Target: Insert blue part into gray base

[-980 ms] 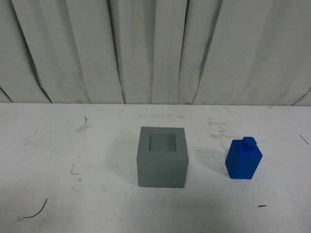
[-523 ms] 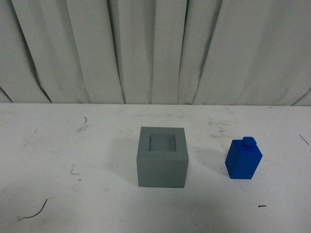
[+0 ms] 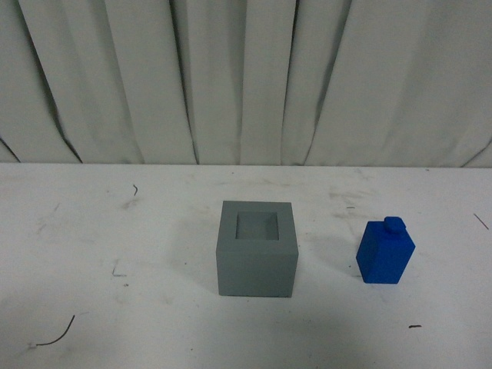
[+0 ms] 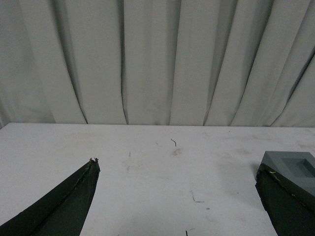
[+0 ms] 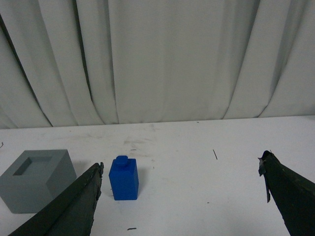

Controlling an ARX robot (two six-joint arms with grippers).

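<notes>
With both jaws wide open and empty, the right jaws should close squarely on the small bright blue block, standing on the bench at 3 o'clock of the matte gray cube

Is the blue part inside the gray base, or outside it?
Outside. The blue part stands upright on the table, apart from the gray base, whose recess is empty.

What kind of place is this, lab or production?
Probably a lab test bench: a scuffed white table backed by a pale curtain, with a gray base and a blue part set out.
</notes>
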